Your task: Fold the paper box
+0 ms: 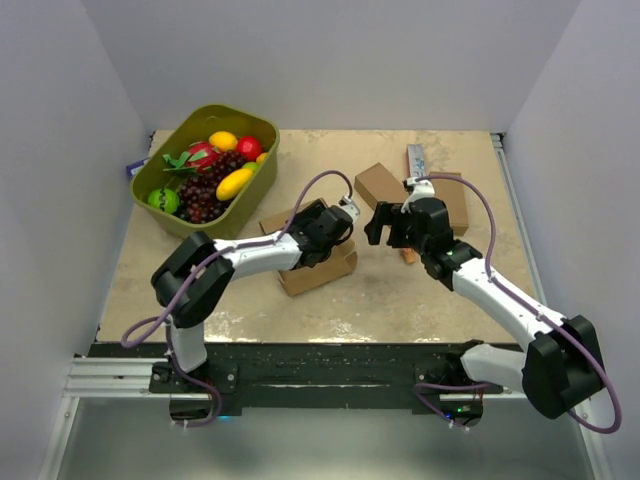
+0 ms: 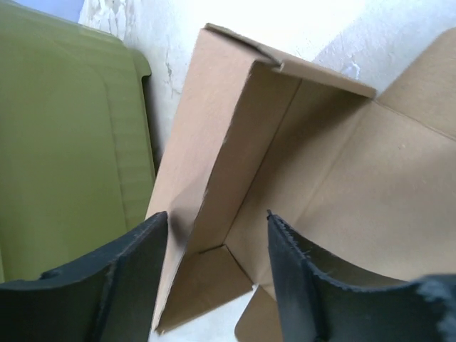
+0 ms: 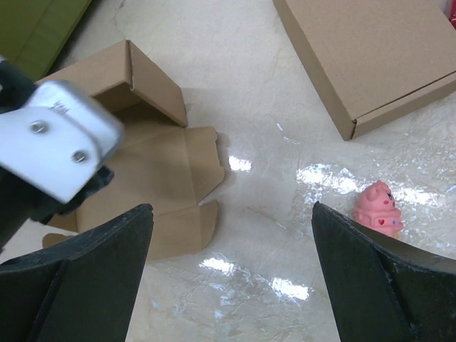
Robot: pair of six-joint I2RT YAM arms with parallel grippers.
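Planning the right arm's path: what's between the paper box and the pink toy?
Nothing; in the right wrist view, the table between the paper box and the pink toy is bare.

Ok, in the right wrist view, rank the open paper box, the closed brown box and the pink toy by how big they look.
1-2. paper box and closed brown box: these look alike. The first is partly covered and the second runs off the frame, so I won't rank them.
3. pink toy: clearly the smallest.

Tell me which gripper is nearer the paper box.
Left. The left gripper straddles the upright side wall of the paper box; the right gripper hovers open to its right, apart from it.
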